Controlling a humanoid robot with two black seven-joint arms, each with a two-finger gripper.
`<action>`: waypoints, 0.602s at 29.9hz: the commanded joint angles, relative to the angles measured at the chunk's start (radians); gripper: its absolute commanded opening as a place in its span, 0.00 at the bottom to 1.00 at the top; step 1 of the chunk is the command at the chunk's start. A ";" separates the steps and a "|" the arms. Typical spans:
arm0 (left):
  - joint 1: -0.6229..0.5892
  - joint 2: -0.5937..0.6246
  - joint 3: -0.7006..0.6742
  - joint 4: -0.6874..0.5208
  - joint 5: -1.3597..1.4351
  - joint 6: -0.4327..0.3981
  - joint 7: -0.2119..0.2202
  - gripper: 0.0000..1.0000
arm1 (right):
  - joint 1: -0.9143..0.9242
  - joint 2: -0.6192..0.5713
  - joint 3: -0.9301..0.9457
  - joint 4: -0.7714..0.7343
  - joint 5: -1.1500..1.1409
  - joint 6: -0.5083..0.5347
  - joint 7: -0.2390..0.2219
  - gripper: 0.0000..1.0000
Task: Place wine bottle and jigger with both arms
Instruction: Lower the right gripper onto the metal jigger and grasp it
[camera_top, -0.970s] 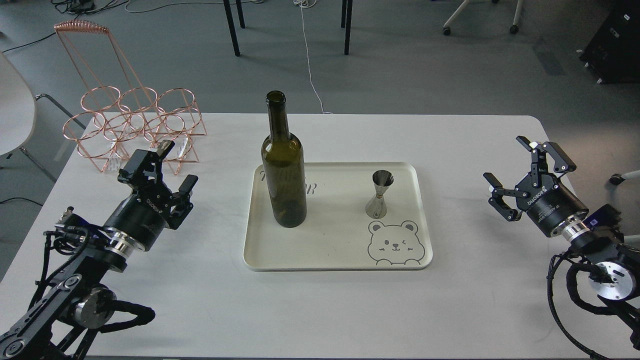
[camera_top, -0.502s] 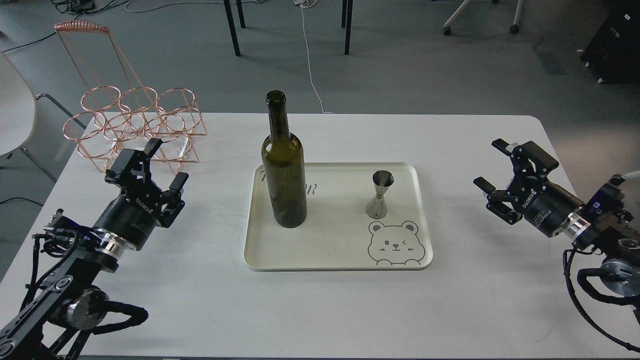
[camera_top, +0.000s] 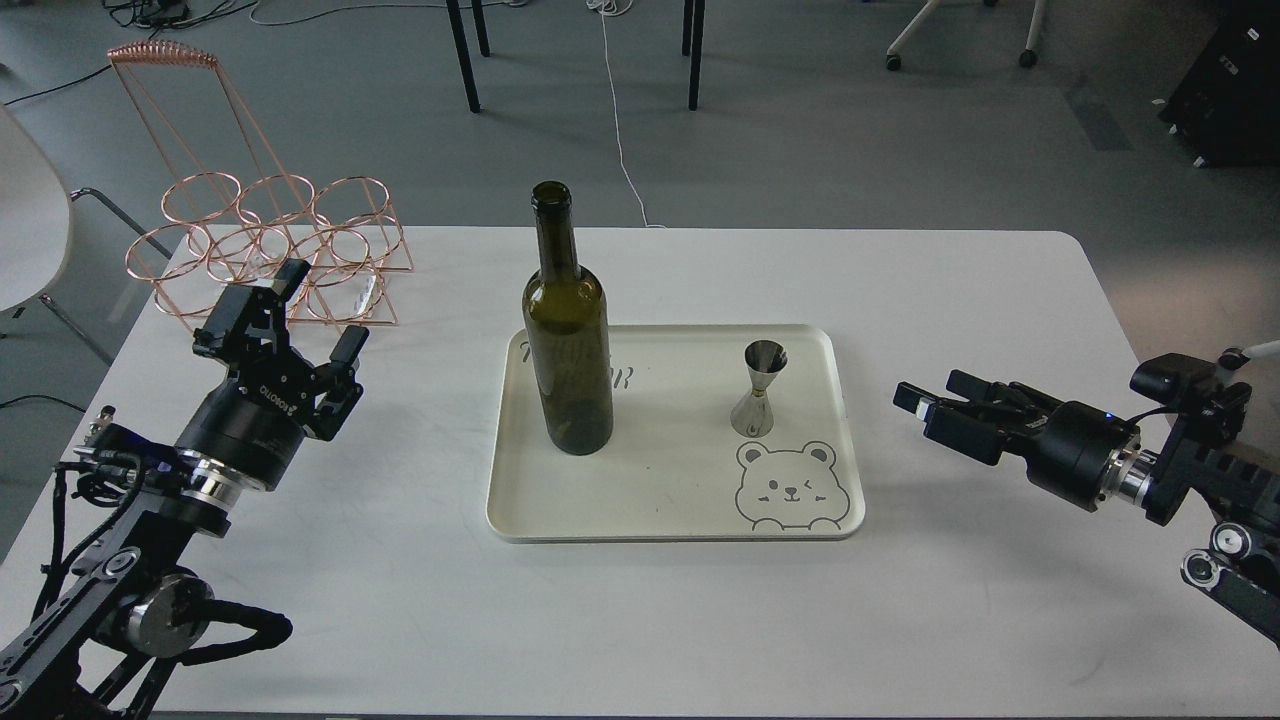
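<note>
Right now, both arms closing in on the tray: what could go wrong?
1. The bottle is tall and narrow, standing upright on the tray. A high or off-centre touch from the left end effector could tip it, likely toward the jigger.
2. The jigger is small, shiny and waisted. The right end effector comes in low and sideways, so it may knock the jigger over instead of gripping it.
3. The wire rack sits just behind the left arm; a wide swing could snag it.
</note>
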 joint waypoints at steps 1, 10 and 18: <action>0.000 0.000 0.001 -0.008 0.000 0.000 0.000 0.98 | 0.024 0.126 -0.036 -0.130 -0.184 -0.228 0.000 0.99; 0.000 0.003 -0.002 -0.023 0.000 0.000 0.000 0.98 | 0.066 0.339 -0.053 -0.337 -0.338 -0.282 0.000 0.98; 0.000 0.004 -0.002 -0.025 0.000 0.002 0.000 0.98 | 0.144 0.438 -0.122 -0.458 -0.349 -0.282 0.000 0.97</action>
